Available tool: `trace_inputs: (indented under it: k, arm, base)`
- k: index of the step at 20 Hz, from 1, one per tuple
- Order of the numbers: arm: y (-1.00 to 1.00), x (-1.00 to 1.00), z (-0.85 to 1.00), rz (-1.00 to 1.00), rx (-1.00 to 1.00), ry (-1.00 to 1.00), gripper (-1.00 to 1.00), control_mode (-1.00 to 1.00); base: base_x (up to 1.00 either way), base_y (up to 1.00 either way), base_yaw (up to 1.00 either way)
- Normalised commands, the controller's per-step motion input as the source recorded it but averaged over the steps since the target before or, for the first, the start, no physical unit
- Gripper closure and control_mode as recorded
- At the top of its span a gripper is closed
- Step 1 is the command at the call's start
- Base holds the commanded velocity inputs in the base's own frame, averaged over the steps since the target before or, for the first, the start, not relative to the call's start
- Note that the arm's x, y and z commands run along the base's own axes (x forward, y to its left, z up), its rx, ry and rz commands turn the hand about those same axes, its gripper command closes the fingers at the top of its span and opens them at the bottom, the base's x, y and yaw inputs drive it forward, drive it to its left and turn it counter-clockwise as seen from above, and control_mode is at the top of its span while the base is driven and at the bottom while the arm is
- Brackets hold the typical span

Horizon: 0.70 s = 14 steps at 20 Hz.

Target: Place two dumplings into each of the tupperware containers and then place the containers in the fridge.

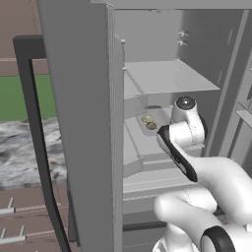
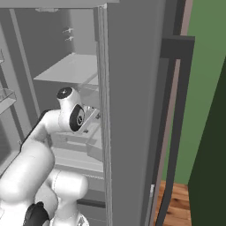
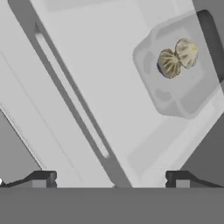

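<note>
Two golden-brown dumplings (image 3: pixel 177 58) sit in a translucent pale-grey plastic tub (image 3: pixel 177 103) on the grey fridge shelf (image 3: pixel 109 65); the gripper (image 3: pixel 110 178) hangs empty beside the tub, jaws wide apart.

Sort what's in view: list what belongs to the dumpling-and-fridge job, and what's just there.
Belongs to the job:
- tupperware container, sitting on a fridge shelf
- two dumplings inside it
- fridge, door open
- pincer, open, holding nothing

Just there:
- marbled counter left of the fridge
- wooden floor
</note>
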Motion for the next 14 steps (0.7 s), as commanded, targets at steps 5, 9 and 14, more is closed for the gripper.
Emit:
trace_inputs:
  k: [5,9,14]
  arm:
    - [0.00,-0.97,0.06,-0.33,0.16,0.00,-1.00,-1.00]
    - [-0.02,-0.68,0.22,-0.47,0.24,0.00,-1.00,-1.00]
    - [0.00,-0.43,0.55,-0.51,0.25,0.00,-1.00,-1.00]
  base:
    - [0.00,0.00,0.00]
    - [0.00,0.00,0.00]
    - [0.00,0.00,0.00]
